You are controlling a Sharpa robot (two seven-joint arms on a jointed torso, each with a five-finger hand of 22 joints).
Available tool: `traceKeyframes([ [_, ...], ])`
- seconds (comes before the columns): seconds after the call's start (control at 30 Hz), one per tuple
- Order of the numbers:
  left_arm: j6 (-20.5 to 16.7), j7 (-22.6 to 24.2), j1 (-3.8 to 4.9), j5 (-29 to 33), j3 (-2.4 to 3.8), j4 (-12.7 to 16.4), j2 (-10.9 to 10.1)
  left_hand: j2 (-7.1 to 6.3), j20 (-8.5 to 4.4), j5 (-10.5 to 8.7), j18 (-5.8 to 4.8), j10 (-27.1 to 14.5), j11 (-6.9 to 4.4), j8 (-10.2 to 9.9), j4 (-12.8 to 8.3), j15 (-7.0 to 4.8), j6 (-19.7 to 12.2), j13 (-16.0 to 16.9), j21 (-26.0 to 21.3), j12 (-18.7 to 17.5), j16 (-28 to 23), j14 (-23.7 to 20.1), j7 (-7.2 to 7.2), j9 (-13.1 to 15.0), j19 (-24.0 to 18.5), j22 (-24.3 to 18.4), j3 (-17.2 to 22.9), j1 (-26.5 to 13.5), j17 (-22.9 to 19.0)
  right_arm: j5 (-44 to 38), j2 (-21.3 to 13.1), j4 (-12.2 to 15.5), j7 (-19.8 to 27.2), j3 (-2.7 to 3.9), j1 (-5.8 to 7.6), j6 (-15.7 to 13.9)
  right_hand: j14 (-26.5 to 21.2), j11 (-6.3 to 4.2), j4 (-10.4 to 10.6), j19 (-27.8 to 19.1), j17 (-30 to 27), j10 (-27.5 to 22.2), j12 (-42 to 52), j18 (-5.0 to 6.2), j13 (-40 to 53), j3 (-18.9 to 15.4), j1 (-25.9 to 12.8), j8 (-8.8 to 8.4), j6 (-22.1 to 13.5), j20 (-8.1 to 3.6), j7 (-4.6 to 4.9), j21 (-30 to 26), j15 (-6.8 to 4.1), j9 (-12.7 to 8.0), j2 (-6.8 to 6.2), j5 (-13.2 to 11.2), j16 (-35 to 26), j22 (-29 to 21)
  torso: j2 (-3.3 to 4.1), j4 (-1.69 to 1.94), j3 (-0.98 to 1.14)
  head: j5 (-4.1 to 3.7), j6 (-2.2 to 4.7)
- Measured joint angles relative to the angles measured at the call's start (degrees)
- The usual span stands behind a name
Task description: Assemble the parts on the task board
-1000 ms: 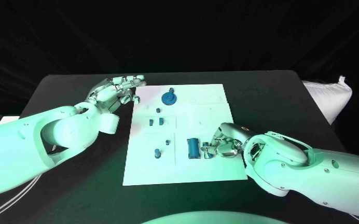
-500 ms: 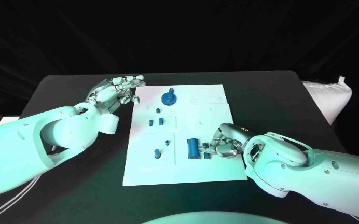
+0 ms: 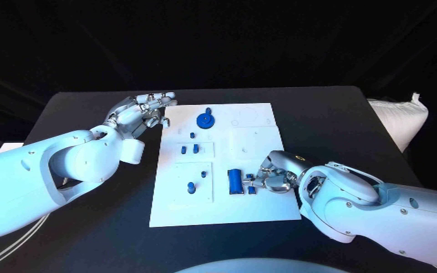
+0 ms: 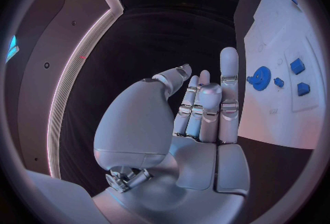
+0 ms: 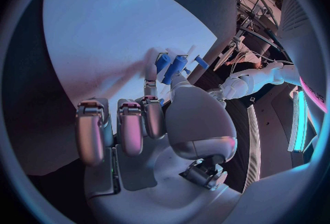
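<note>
I see the white task board (image 3: 245,210) lying in the middle of the black counter (image 3: 337,115), long side running near to far. On its far part sits a round blue gear-like part (image 3: 206,120). Nearer, toward the board's left side, two small blue blocks (image 3: 189,148) stand side by side in a recessed square, and nearer again a small blue peg (image 3: 202,174) and another small blue part (image 3: 191,188) stand apart from each other.

My right hand (image 3: 271,177) is raised over the near right part of the board. Its fingers (image 3: 259,181) are curled in above a small blue part (image 3: 251,178) just to the right of the blue cylinder (image 3: 235,180), which lies with its long axis running near to far. From the right wrist camera I see the fingertips closed above blue pieces at the board surface, so I read it as not pinching that small part.

My left hand (image 3: 141,112) hovers off the board's far left corner, above the counter. The left wrist camera shows its fingers (image 4: 229,83) close together and partly curled, holding nothing, with the gear and two blocks off to its side.
</note>
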Motion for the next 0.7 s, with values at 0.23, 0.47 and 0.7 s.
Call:
traceKeyframes([
  [0.23, 0.02, -0.02, 0.00, -0.01, 0.00, -0.09, 0.07, 0.00, 0.00, 0.00, 0.00, 0.00, 0.00, 0.00, 0.00, 0.00, 0.00, 0.00, 0.00, 0.00, 0.00, 0.00, 0.00, 0.00, 0.00, 0.00, 0.00, 0.00, 0.00, 0.30, -1.94, 1.29, 1.02, 0.01, 0.00, 0.13, 0.00, 0.00, -1.18, 0.00, -0.01, 0.00, 0.00, 0.00, 0.01, -1.18, 4.02, 0.42, -0.40, 0.00, -0.01, 0.00, 0.00, 0.41, 0.05, 0.00, 0.00, 0.00, 0.00, -0.07, 0.01, -0.01, 0.07],
  [0.47, 0.03, -0.03, 0.00, -0.01, -0.01, -0.15, 0.08, 0.00, 0.00, 0.00, -0.01, 0.00, 0.00, 0.00, 0.00, 0.00, 0.00, 0.00, 0.00, 0.00, 0.00, 0.00, 0.00, 0.00, 0.00, 0.00, 0.00, 0.00, 0.01, 0.74, -2.93, 1.59, 1.92, 0.02, 0.00, 0.71, 0.00, 0.00, -2.38, 0.00, -0.01, 0.00, 0.00, 0.00, 0.02, -1.72, 6.16, 0.62, -0.79, 0.00, -0.04, 0.00, 0.00, 0.59, -0.01, 0.00, 0.00, -0.01, 0.00, -0.05, -0.03, -0.07, 0.07],
  [0.7, 0.04, -0.04, 0.00, -0.02, -0.01, -0.21, 0.14, 0.00, 0.00, 0.00, 0.00, 0.00, 0.00, 0.00, 0.00, 0.00, 0.00, 0.00, 0.00, 0.00, 0.00, 0.00, 0.00, 0.00, 0.00, 0.00, 0.00, 0.00, 0.01, 1.08, -2.99, 1.54, 2.51, 0.02, 0.00, 1.37, 0.00, 0.00, -2.54, 0.00, -0.01, 0.00, -0.23, 0.00, 0.03, -1.87, 6.76, 0.62, -0.79, 0.01, -0.04, 0.00, 0.00, 0.65, 0.60, 0.00, 0.00, -0.01, 0.00, 0.00, -0.05, -0.13, 0.07],
])
